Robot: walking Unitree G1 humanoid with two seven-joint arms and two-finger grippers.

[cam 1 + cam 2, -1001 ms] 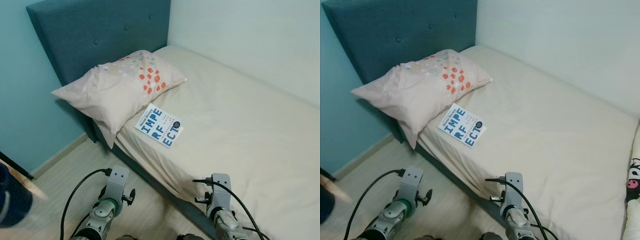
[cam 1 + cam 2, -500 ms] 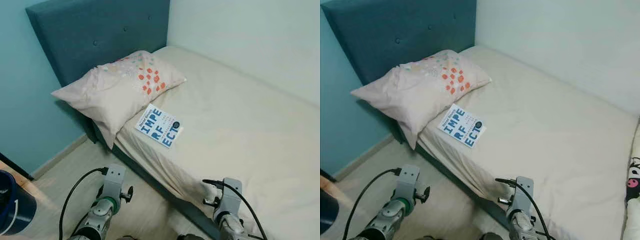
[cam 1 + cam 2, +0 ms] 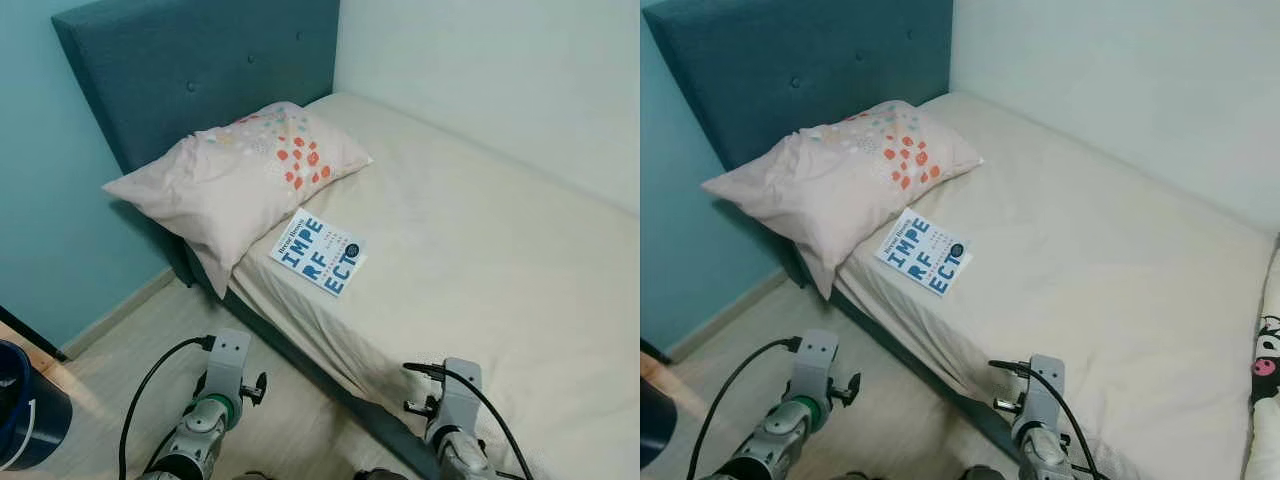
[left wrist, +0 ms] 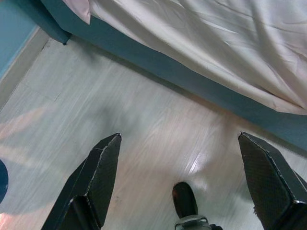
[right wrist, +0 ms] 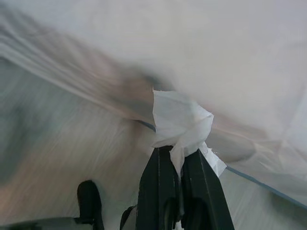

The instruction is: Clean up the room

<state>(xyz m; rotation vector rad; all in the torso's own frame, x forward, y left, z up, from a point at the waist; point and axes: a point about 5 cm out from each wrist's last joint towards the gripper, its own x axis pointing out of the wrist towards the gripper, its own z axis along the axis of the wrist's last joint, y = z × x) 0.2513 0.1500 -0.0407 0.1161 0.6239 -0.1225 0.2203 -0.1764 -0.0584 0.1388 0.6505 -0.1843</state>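
Right gripper (image 5: 178,155) clamped nearly shut on a crumpled white tissue (image 5: 181,125), fingers (image 5: 154,191) pressed together with the paper pinched between the tips and bunching out above them; held low beside the edge of the bed (image 3: 470,260), over the draped cream sheet (image 5: 201,57) and the pale wood floor (image 4: 120,129). Left gripper (image 4: 180,143) spread wide, both black fingers (image 4: 98,177) far apart with nothing between them and touching nothing, pointed down at bare floor just beside the teal bed base (image 4: 192,81). In the head views, silver wrists at 7 and 5 o'clock, left arm (image 3: 215,400) over the floor, right arm (image 3: 450,410) at the mattress edge. Book (image 3: 319,252) with blue "IMPERFECT" lettering flat on the sheet near centre, its upper corner tucked at the pillow's edge. Spotted cream pillow (image 3: 235,175) at 10 o'clock from the book, against the teal headboard (image 3: 200,70), one corner overhanging the bedside. Dark blue bin (image 3: 25,410) at 8 o'clock on the floor. Black-and-white cartoon plush (image 3: 1265,365), only partly seen, at 3 o'clock on the bed.
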